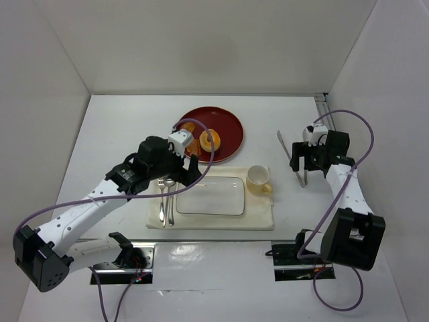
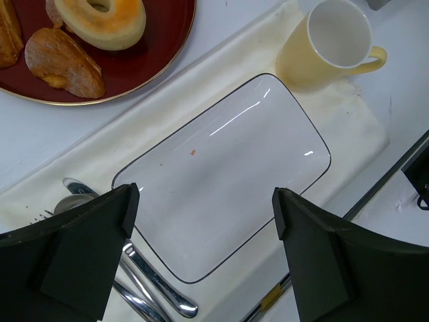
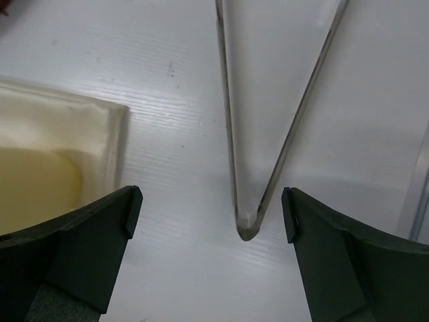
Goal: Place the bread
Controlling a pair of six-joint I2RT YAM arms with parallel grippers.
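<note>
The bread, a round golden roll with a darker centre, lies on the red plate; the left wrist view shows it at top left. My left gripper is open and empty, hovering over the left end of the white rectangular plate, just short of the red plate. In its wrist view the jaws stand wide apart over that plate. My right gripper is open and empty over metal tongs, whose closed end lies between its jaws.
Two browner bread pieces lie beside the roll on the red plate. A cream cup stands at the right of the white plate on a cream cloth. Cutlery lies at the left of the plate. White walls enclose the table.
</note>
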